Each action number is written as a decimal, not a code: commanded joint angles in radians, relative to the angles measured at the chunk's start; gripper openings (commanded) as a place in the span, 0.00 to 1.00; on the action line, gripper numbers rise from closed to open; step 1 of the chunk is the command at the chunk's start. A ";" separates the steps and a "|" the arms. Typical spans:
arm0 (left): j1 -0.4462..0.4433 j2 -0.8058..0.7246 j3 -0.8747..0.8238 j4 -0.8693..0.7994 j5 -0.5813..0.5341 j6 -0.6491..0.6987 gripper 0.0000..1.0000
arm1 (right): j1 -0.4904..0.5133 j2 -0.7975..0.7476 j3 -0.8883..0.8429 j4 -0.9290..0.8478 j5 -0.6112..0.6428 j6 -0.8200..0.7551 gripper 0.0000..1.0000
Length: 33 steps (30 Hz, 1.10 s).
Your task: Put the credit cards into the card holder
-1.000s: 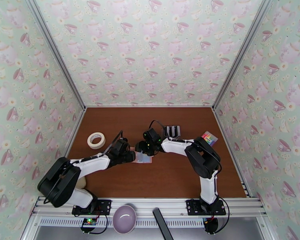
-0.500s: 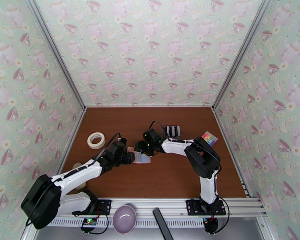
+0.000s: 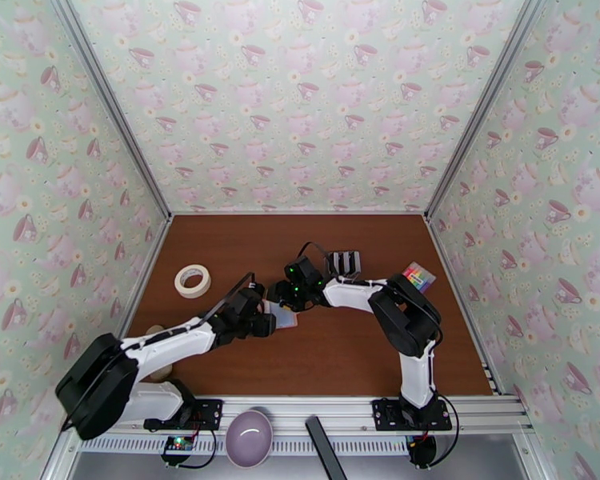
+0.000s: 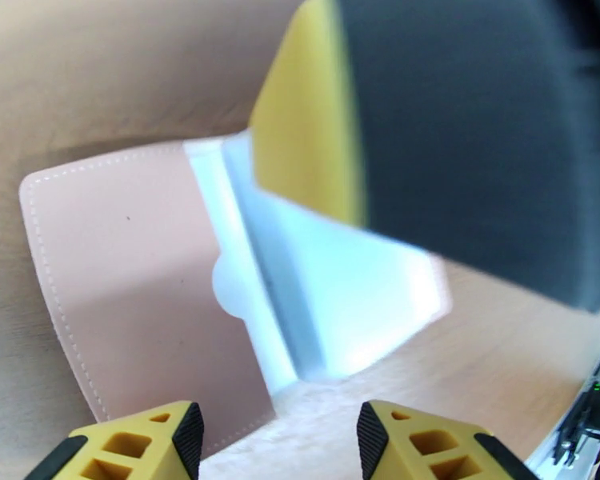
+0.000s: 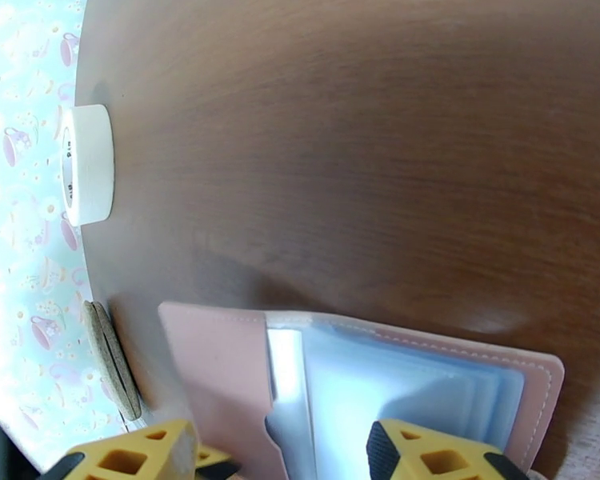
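- Well, the card holder (image 3: 284, 317) lies open and flat on the brown table (image 3: 340, 354), near the middle, right between the two arms.
- Its cover (image 4: 140, 290) is a soft pink with pale stitching along the rounded edge. It lies spread wide, inner face up.
- Inside sits a stack of pale bluish clear pockets (image 5: 396, 378). A small half-round thumb notch is cut into the edge of the pink inner flap.
- The left gripper (image 4: 276, 438) has its yellow-tipped fingers parted, with nothing caught between them. The near edge of the holder lies just ahead of the gap.
- The right gripper (image 5: 280, 454) comes at the holder from the far side with its jaws also apart. From the left wrist, one of its fingers stands over the clear pockets. I cannot tell whether it presses on them.
- The credit cards (image 3: 346, 262) stand bunched as a black-and-white striped block further back on the table, apart from the holder.
- A roll of white tape (image 3: 192, 281) lies off to the left.
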 commanded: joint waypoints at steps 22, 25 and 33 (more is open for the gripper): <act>0.020 0.187 0.001 0.243 0.000 0.083 0.61 | -0.067 -0.132 0.021 -0.224 0.178 -0.145 0.63; 0.021 0.202 0.012 0.245 0.003 0.092 0.61 | -0.074 -0.106 0.039 -0.236 0.179 -0.157 0.63; 0.022 0.226 0.017 0.253 0.011 0.102 0.61 | -0.080 -0.054 0.071 -0.215 0.160 -0.151 0.63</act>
